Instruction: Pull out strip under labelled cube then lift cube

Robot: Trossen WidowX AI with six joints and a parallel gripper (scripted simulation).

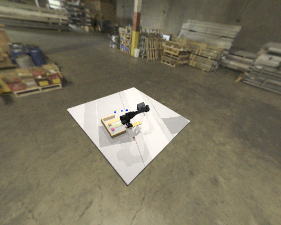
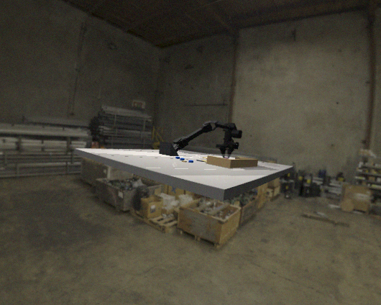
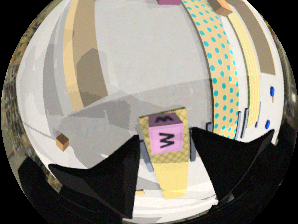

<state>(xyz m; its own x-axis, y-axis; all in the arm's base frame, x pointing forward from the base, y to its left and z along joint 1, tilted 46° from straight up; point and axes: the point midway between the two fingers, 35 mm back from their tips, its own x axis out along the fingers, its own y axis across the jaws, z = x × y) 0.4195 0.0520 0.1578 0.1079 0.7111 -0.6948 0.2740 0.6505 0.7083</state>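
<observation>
Arm, one (image 1: 135, 114) (image 2: 194, 135); gripper, one (image 1: 129, 126) (image 2: 226, 157) (image 3: 166, 133), pointed down at the table (image 1: 134, 162) (image 2: 149, 163), its two fingers parted and grasping nothing; wrist view has one finger to each side of the labelled cube (image 1: 126, 127) (image 3: 166, 139), with space between each finger and the cube.

Labelled cube, one: pink, dark W legible on its top and on one side; it sits on the crosshatched yellow strip (image 1: 137, 124) (image 3: 172, 177), close to that strip's end.

Strips, three in all: the crosshatched one; one with turquoise dots (image 1: 117, 125) (image 3: 220, 65); one striped yellow (image 1: 115, 121) (image 3: 252, 75); the crosshatched strip reaches out beyond the open side of the wooden frame (image 1: 119, 134) (image 2: 221, 162) (image 3: 82, 50); three walls of the frame counted from above.

Other cubes near the far ends of strips, two: one magenta (image 1: 113, 129) (image 3: 169, 1), by the dotted strip; one orange (image 1: 110, 123) (image 3: 221, 7), by the striped strip.

Blue pieces, three (image 1: 121, 110) (image 2: 182, 159), on the table outside the frame; wrist view shows two of them; small orange-brown block, one (image 1: 133, 137) (image 3: 62, 142), apart from the frame on the opposite side; further small orange bits too tiny to identify.
</observation>
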